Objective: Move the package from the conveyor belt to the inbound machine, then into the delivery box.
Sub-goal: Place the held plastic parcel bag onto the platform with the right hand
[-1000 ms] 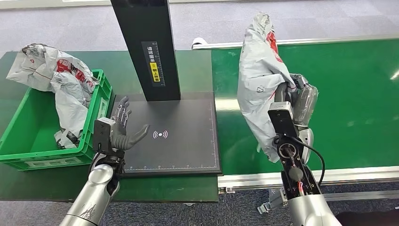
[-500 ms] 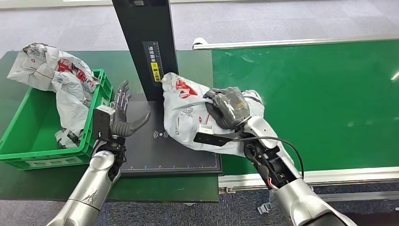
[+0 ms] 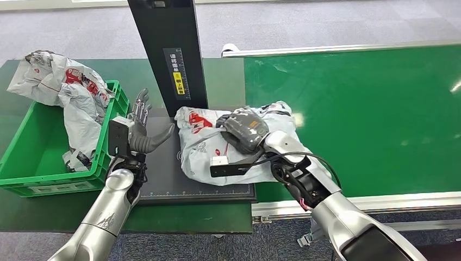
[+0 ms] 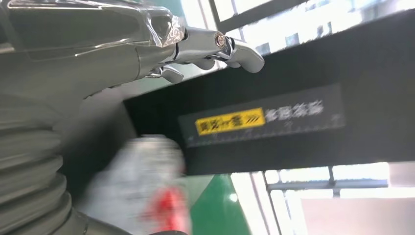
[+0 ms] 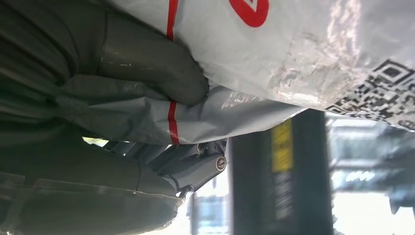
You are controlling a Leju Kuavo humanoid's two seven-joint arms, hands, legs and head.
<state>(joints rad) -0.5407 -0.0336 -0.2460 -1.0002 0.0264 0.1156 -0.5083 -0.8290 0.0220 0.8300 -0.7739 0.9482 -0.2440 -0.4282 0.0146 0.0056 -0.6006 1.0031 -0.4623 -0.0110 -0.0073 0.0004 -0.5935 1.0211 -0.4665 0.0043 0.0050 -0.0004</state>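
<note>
1. Package [image 3: 209, 147]: grey-white poly bag with red print, lying on the black scan pad [image 3: 163, 174] of the inbound machine, its right part hanging over the pad edge toward the green conveyor belt [image 3: 380, 119].
2. Right robot hand [image 3: 244, 129] sits on top of the package, gripping it; the right wrist view shows the thumb [image 5: 156, 68] pressed into a fold of the bag [image 5: 293, 54] and a QR code on the bag, neither visible from the head view.
3. Left wrist view: package is a blurred grey-red shape [image 4: 147, 196] beside the black post with a yellow label [image 4: 230, 125].
4. Left robot hand [image 3: 142, 133] empty, fingers spread and pointing up, thumb out toward the package, held over the left edge of the pad; not touching the bag.
5. Count: one package on the pad, two more bags [image 3: 65, 92] draped in and over the green delivery box [image 3: 111, 141], one box, one machine post [image 3: 168, 54].
6. Right arm reaches in from lower right, bent across the conveyor rail; left arm comes up from lower left over the table [image 3: 185, 217].
</note>
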